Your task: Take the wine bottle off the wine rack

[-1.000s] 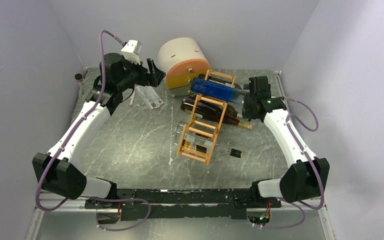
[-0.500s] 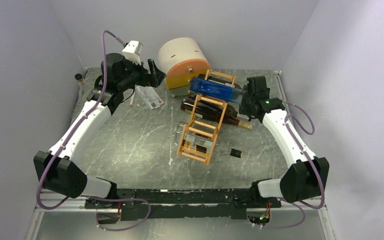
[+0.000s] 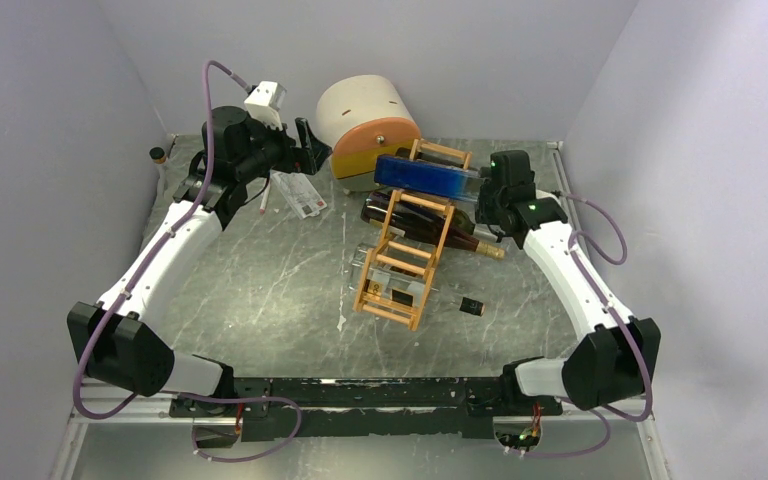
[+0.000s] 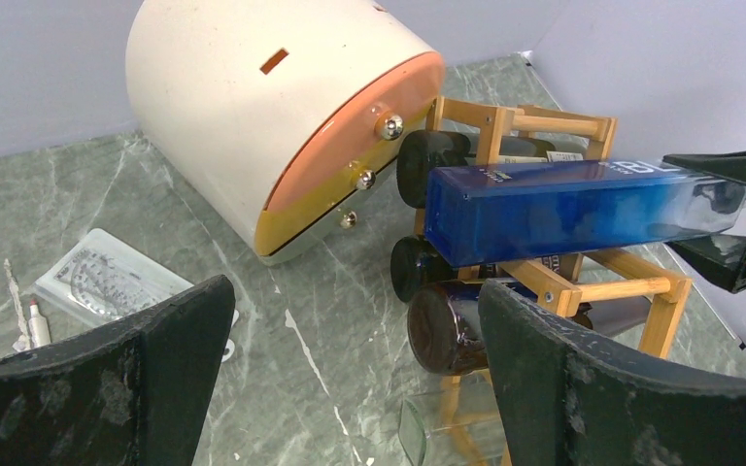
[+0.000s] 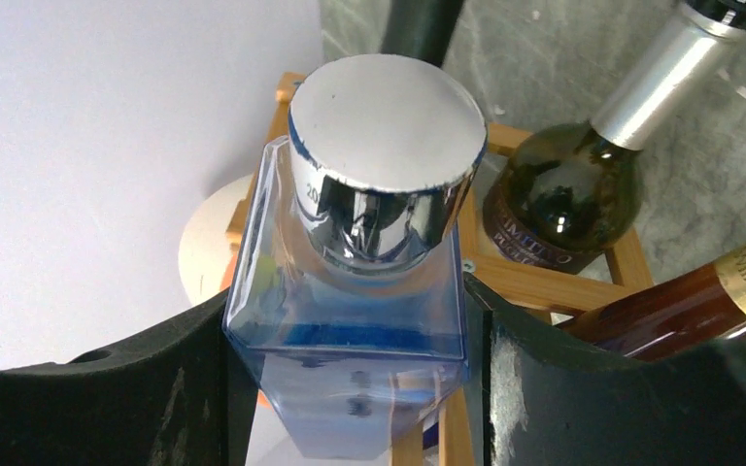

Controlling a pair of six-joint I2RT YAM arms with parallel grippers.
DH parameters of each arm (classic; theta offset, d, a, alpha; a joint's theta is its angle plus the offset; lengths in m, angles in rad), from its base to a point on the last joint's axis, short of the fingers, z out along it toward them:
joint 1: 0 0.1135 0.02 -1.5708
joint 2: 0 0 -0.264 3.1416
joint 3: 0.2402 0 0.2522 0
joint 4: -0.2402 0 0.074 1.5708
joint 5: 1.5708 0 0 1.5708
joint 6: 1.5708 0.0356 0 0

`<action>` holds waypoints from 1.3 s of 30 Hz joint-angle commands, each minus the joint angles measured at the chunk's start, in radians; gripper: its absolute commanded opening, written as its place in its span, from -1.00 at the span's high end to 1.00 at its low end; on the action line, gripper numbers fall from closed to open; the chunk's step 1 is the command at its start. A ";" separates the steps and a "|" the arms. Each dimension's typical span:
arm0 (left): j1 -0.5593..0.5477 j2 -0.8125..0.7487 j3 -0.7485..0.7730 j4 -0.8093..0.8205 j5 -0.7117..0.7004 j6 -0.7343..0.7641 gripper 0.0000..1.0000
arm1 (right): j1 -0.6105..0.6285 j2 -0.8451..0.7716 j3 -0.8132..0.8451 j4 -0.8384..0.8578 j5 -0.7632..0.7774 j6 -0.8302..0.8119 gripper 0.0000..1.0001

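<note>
The wine bottle (image 3: 425, 177), a square blue one with a silver cap, lies across the top tier of the wine rack (image 3: 400, 265), just right of the middle of the bench (image 3: 260, 280). The right pincer (image 3: 482, 185) has closed in since a second ago. Then its fingers stood wide of the cap end; now they press against both sides of the bottle's clear shoulder, as the right wrist view shows. The cap end also sits a little higher than before, so the bottle lies more level, and the right arm has reached slightly further in. Two dark bottles (image 3: 420, 220) rest in the tiers below. The left pincer (image 3: 310, 145) is unchanged: wide open, holding nothing, hanging beside the round cream-and-orange drawer box (image 3: 365, 130).
</note>
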State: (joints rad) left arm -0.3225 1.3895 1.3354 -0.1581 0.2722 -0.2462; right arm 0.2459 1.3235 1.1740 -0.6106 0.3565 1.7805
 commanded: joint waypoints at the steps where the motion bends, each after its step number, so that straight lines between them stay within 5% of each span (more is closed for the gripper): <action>1: -0.006 -0.027 0.045 0.005 -0.011 0.019 -0.99 | 0.009 -0.092 -0.009 0.218 0.052 -0.128 0.74; 5: -0.006 -0.032 0.045 0.001 -0.021 0.031 -0.99 | 0.009 -0.101 0.016 0.290 0.065 -0.257 1.00; 14: -0.002 -0.070 0.046 0.004 -0.025 0.074 -0.99 | 0.008 -0.123 -0.041 0.788 -0.093 -0.739 1.00; 19: -0.001 -0.127 0.043 0.017 -0.008 0.110 -0.99 | 0.009 -0.063 0.086 0.880 -0.214 -0.909 1.00; 29: -0.001 -0.242 0.060 -0.147 0.000 0.035 -0.99 | 0.045 0.059 0.267 0.968 -0.422 -0.991 1.00; 39: -0.001 -0.390 0.020 -0.374 0.062 -0.047 -0.99 | 0.277 0.121 0.331 0.922 -0.506 -1.004 1.00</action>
State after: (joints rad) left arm -0.3225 1.0641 1.3659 -0.4179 0.2996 -0.2539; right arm 0.4316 1.4548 1.4139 0.1589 -0.0772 0.7368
